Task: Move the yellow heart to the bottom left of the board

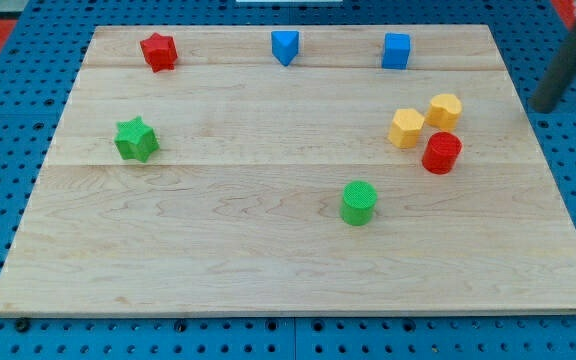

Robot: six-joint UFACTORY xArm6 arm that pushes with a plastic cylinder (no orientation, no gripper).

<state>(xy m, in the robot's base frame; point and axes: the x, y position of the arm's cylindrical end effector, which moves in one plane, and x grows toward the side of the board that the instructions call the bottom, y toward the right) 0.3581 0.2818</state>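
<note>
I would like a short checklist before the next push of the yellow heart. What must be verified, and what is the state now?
1. Target identified: ok. Two yellow blocks and sit side by side at the view's right; the heart is the right one.
2. My tip on the far side of the yellow blocks from the bottom left: ok; it is right of them, just off the board's edge.
3. My tip touching a block: not ok, it stands apart.
4. Neighbour risk: not ok. The red cylinder sits close below the yellow blocks.
5. Path toward bottom left: cannot tell; the green cylinder lies near that line.
</note>
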